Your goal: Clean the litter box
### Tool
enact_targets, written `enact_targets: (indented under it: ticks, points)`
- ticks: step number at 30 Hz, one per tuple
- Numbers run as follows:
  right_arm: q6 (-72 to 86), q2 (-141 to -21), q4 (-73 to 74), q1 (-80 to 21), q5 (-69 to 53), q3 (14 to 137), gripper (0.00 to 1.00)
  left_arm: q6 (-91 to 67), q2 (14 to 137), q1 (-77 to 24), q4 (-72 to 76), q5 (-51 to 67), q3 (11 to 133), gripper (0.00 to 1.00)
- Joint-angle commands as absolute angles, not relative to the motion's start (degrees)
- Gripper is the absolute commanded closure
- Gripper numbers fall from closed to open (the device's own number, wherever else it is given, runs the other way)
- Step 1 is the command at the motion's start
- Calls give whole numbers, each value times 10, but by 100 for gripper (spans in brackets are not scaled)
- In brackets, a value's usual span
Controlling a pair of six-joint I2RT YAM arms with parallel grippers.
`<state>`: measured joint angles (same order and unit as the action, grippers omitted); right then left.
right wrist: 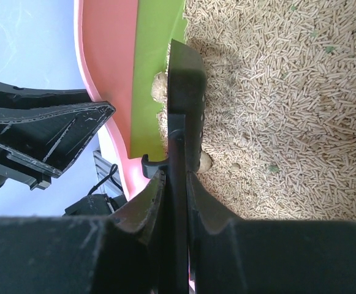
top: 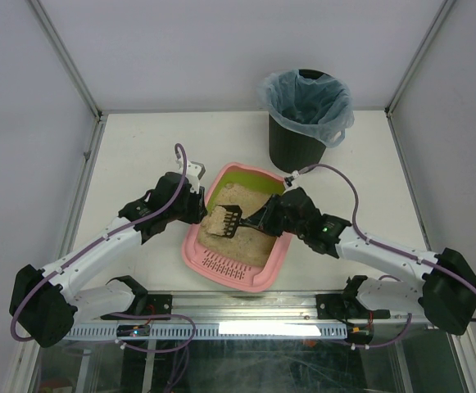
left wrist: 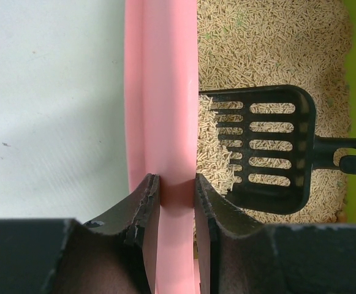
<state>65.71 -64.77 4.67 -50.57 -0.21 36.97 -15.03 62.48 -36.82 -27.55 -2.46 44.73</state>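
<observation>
The pink litter box [top: 197,258] with a lime-green inner wall and beige litter lies in the middle of the table. My left gripper [top: 198,205] is shut on its left pink rim [left wrist: 162,110]. My right gripper [top: 269,215] is shut on the handle of a black slotted scoop [top: 224,221], whose head lies on the litter near the left wall with pellets on it. In the left wrist view the scoop [left wrist: 269,147] sits right of the rim. In the right wrist view the scoop [right wrist: 187,104] is edge-on over the litter, with small pale clumps [right wrist: 205,162] beside it.
A black cylindrical bin [top: 306,119] with a pale blue bag stands at the back right, behind the box. The box's slotted grille [top: 228,266] faces the near edge. The white table surface [top: 139,155] surrounds the box, with frame posts at the corners.
</observation>
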Motion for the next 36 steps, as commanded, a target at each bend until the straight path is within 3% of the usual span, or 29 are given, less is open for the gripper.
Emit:
enact_targets:
  ticks: [1, 10, 23, 28, 36]
  points:
    - [643, -654, 39, -509, 22, 403, 100, -172, 630, -386, -277, 42, 440, 82]
    - [558, -750, 222, -509, 28, 544, 100, -171, 633, -387, -277, 43, 440, 82]
    - [650, -849, -96, -509, -155, 427, 100, -169, 638, -387, -277, 51, 440, 83]
    - [690, -830, -203, -509, -163, 385, 100, -169, 636, -387, -277, 50, 440, 83]
    - [708, -772, -238, -509, -128, 352, 100, -168, 636, -386, -277, 48, 440, 83]
